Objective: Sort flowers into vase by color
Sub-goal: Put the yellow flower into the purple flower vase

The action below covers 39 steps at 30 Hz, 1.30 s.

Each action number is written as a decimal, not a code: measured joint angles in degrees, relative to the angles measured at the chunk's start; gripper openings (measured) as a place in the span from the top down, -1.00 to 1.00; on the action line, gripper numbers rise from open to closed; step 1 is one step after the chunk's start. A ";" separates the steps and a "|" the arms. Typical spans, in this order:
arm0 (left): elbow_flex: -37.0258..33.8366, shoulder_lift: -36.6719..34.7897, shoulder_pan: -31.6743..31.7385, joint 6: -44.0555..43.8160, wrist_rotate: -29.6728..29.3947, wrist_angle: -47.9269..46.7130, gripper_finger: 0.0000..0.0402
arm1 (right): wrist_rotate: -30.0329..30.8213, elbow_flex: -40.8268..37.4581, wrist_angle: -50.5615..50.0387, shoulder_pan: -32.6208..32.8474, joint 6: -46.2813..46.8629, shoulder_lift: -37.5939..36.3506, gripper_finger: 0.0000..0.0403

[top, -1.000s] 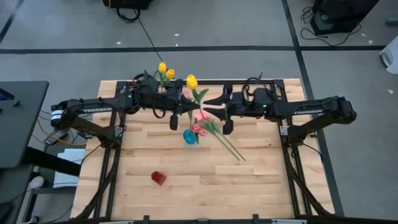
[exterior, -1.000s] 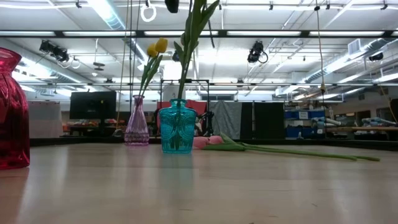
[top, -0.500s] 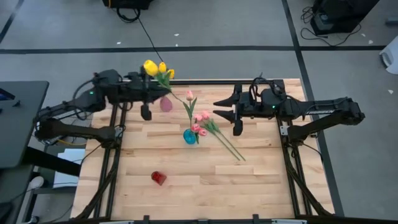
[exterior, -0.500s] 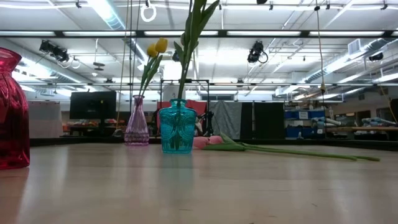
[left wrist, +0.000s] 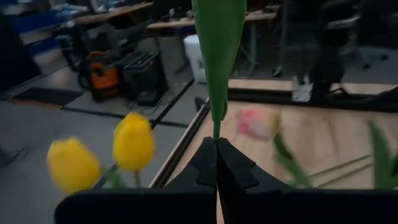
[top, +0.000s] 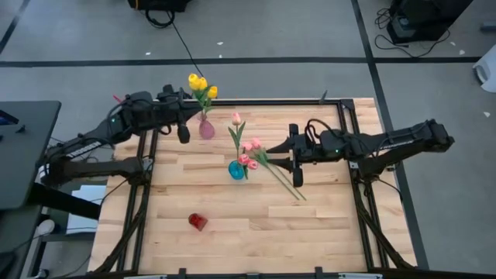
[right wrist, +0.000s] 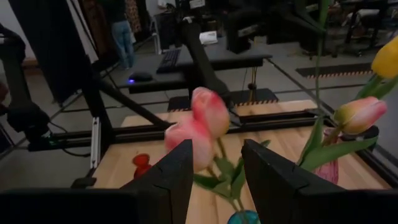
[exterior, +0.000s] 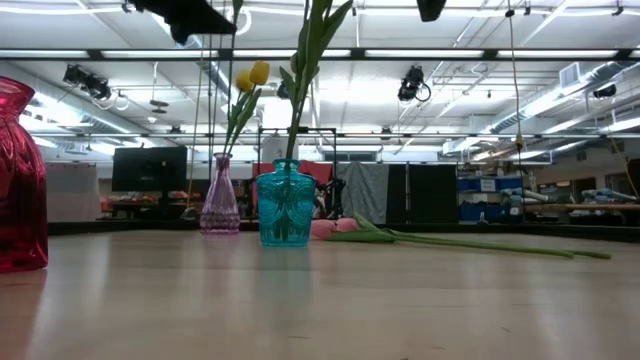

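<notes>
Right claw (top: 297, 163) now lower over loose pink tulips (top: 252, 152), fingers apart; left claw (top: 184, 132) clamped on green stem (left wrist: 217, 50).

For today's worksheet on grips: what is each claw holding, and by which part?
The left claw pinches a yellow artificial tulip by its thin green stem, below a leaf. The right claw is open, holding nothing.

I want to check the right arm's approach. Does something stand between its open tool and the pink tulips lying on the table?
Nothing visible does: the right tool is open beside the lying pink tulips, no object between.
</notes>
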 joint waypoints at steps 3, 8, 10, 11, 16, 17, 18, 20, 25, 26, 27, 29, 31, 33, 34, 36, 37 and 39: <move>-2.59 -1.02 2.87 -0.12 -0.02 0.54 0.99 | 2.54 -0.20 -0.02 2.08 -0.50 -0.46 0.25; -6.83 -0.96 6.63 -0.36 -0.21 5.30 0.99 | 6.01 -0.20 0.08 4.14 -2.41 -0.80 0.25; -8.40 -0.94 7.95 -0.35 -0.13 8.21 0.99 | 6.45 -0.20 -0.04 4.40 -2.63 -0.80 0.25; -9.21 -0.94 8.64 -0.33 -0.13 9.31 0.99 | 6.47 -0.20 -0.11 4.47 -2.65 -0.80 0.25; -12.31 -0.92 11.74 -0.25 0.25 12.05 0.99 | 6.50 -0.20 -1.56 4.64 -2.01 -0.80 0.25; -12.83 -0.92 12.25 -0.27 0.67 12.17 0.99 | 6.51 -0.20 -1.58 4.64 -1.95 -0.80 0.25; -13.42 -0.92 12.72 -0.35 1.18 12.38 0.99 | 6.51 -0.20 -1.70 4.64 -1.92 -0.80 0.25; -14.80 -0.92 13.16 -1.29 2.53 13.61 0.99 | 6.62 -0.20 -2.18 4.64 -1.75 -0.80 0.25; -16.78 -0.90 13.27 -2.66 4.66 15.39 0.99 | 7.55 -0.20 -2.07 4.64 -1.71 -0.80 0.25; -17.05 -0.90 13.27 -2.95 4.77 15.50 0.99 | 7.64 -0.20 -2.05 4.62 -1.71 -0.80 0.25; -17.30 -0.90 13.27 -3.05 4.97 15.51 0.99 | 7.67 -0.20 -2.01 4.62 -1.71 -0.80 0.25; -17.36 -0.90 13.27 -2.80 5.10 15.06 0.99 | 7.69 -0.20 -1.67 4.62 -1.71 -0.80 0.25; -16.66 -0.90 13.27 -1.78 4.72 14.82 0.99 | 7.69 -0.20 -1.41 4.62 -1.71 -0.80 0.25; -15.41 -1.02 13.27 -1.62 4.48 15.18 0.99 | 7.69 -0.20 -1.31 4.62 -1.71 -0.80 0.25; -14.77 -1.05 13.27 -1.62 4.75 15.17 0.99 | 7.67 -0.20 -1.33 4.62 -1.71 -0.80 0.25; -13.62 -1.03 13.27 -1.56 5.39 14.33 0.99 | 7.67 -0.20 -1.35 4.62 -1.71 -0.80 0.25; -13.12 -1.01 13.27 -1.60 5.61 13.78 0.99 | 7.69 -0.20 -1.33 4.62 -1.71 -0.80 0.25; -12.24 -1.01 13.27 -2.04 6.05 13.51 0.99 | 7.67 -0.20 -1.33 4.62 -1.71 -0.80 0.25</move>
